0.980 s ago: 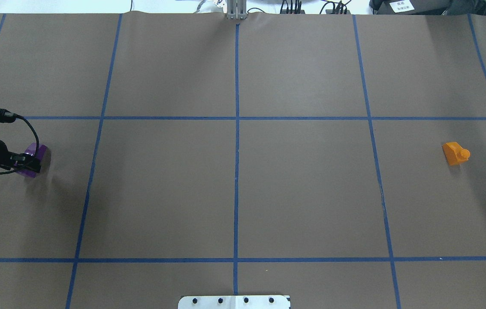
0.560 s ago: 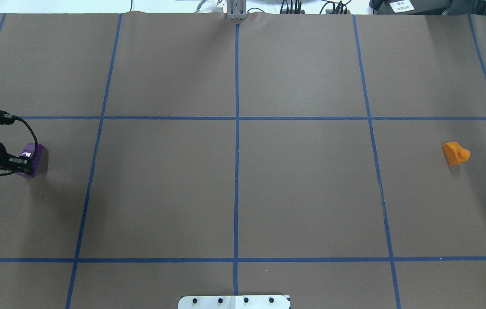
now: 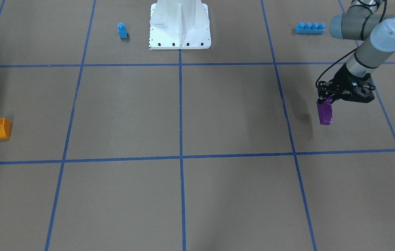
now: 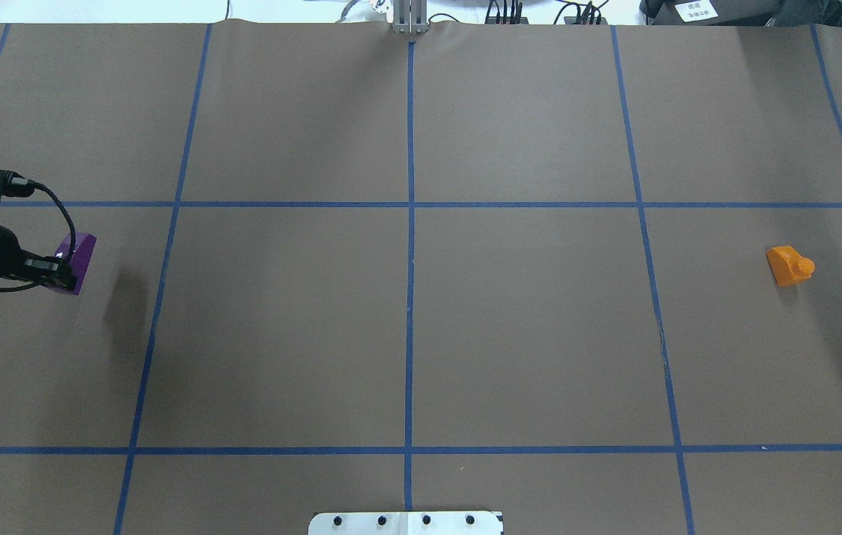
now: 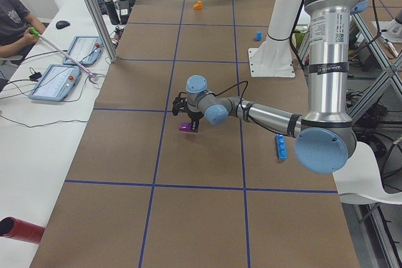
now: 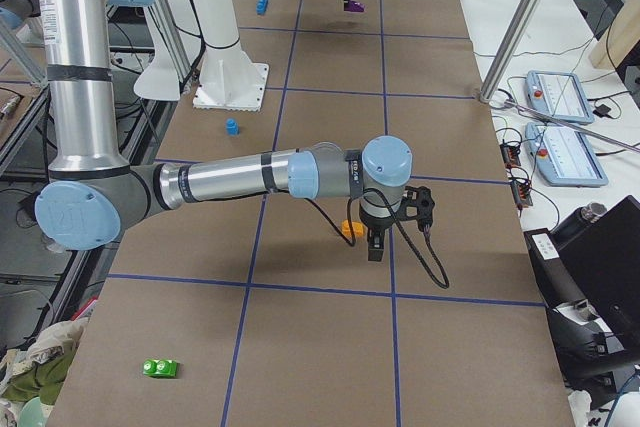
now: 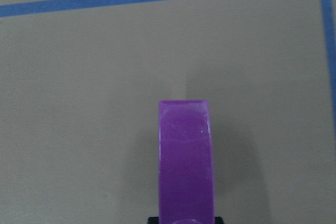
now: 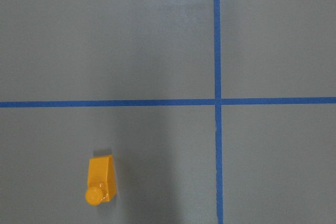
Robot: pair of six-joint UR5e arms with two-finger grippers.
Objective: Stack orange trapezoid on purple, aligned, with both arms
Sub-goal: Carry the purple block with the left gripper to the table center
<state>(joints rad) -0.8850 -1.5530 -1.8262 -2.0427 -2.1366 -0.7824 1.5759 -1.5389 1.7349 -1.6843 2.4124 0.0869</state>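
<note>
The purple block [image 4: 80, 251] hangs sloped side down in my left gripper [image 4: 62, 272], which is shut on its stud end and holds it clear of the table at the far left. It also shows in the front view [image 3: 324, 113] under the left gripper [image 3: 325, 101], and in the left wrist view [image 7: 186, 161]. The orange trapezoid [image 4: 790, 266] lies on the table at the far right, also in the right wrist view [image 8: 100, 181]. My right gripper [image 6: 376, 247] hovers beside the orange trapezoid [image 6: 348, 229]; I cannot tell whether it is open or shut.
A small blue block [image 3: 122, 30] and a long blue block [image 3: 309, 28] lie near the white robot base [image 3: 180, 35]. A green block [image 6: 160, 368] lies near the table's right end. Blue tape lines mark a grid on the brown table.
My left gripper has lifted the purple block off the table and carried it a little toward the middle; its shadow now lies apart from it. The orange trapezoid has not moved.
</note>
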